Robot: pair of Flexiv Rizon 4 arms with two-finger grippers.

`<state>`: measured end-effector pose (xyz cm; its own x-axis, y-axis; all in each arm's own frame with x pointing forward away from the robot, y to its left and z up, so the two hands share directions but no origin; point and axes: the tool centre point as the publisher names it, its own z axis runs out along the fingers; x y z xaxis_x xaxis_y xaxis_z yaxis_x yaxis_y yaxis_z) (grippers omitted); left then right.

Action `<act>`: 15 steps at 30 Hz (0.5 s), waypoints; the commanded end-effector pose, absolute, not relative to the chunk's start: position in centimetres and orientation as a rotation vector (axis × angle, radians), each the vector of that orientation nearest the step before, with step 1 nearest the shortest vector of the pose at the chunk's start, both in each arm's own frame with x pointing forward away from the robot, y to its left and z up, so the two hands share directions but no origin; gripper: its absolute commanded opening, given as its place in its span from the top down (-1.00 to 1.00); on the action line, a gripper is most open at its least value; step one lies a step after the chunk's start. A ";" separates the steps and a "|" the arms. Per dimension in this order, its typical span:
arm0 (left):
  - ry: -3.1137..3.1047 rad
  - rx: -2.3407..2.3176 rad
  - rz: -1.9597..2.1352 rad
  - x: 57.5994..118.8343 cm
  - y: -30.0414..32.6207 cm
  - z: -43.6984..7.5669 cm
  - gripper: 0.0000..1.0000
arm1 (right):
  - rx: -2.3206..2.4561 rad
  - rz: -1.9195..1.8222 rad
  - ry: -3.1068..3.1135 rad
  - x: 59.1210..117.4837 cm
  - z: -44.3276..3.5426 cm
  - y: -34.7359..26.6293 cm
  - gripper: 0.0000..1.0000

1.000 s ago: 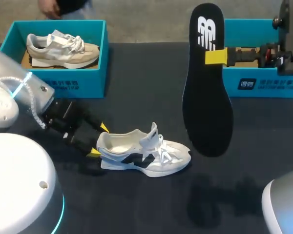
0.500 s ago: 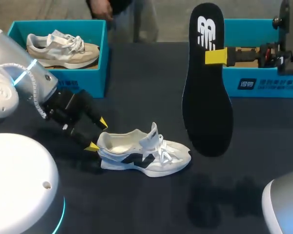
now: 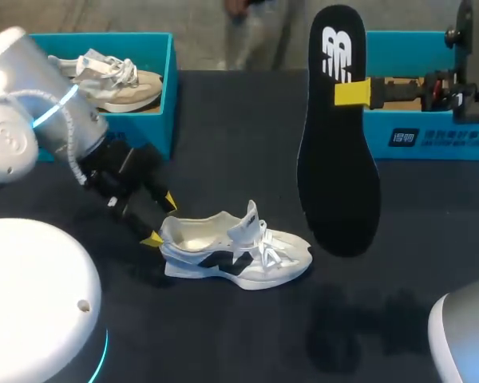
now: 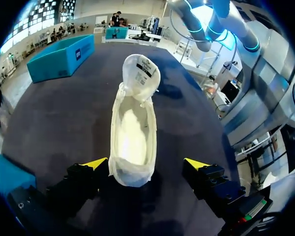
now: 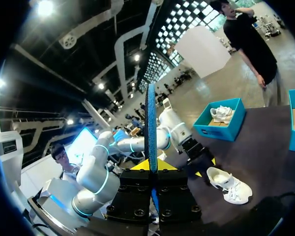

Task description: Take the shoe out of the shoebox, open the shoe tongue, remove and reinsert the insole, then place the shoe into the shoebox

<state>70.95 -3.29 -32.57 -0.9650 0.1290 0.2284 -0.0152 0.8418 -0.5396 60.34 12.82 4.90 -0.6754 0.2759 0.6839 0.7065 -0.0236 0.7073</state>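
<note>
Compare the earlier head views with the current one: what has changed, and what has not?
The left arm swung toward the table's far side; the left gripper edged that way at the heel of the white shoe, fingers open. Nothing was grasped or released. The shoe kept its place, and the right gripper kept the black insole aloft, unmoved.

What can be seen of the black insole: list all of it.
The black insole is held in the air by the right gripper, which pinches it from both sides below the heel. It hangs about upright, heel up with a white mark there, toe down over the table, clear of the white shoe. It looks thin and flat; nothing else touches it.
</note>
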 end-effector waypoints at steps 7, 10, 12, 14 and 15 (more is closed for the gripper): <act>-2.830 -0.048 0.471 70.6 -3.1 -30.3 -1.00 | -1.038 -1.751 -1.917 60.1 5.0 13.4 1.00; -2.838 -0.019 0.379 70.3 -2.9 -29.9 -1.00 | -1.038 -1.751 -1.917 60.1 5.0 13.4 1.00; -2.856 0.014 0.300 70.1 -2.8 -29.6 -1.00 | -1.038 -1.751 -1.917 60.1 5.0 13.4 1.00; -2.871 0.041 0.218 70.0 -2.9 -29.3 -1.00 | -1.038 -1.751 -1.917 60.1 5.0 13.4 1.00; -2.883 0.050 0.181 69.9 -2.9 -29.1 -1.00 | -1.038 -1.751 -1.917 60.1 5.0 13.4 1.00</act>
<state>70.46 -2.48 -30.03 -0.9621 -0.0027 0.2727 -0.0740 0.9650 -0.2515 60.32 12.82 4.88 -0.6755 0.2761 0.6837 0.7063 -0.0240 0.7075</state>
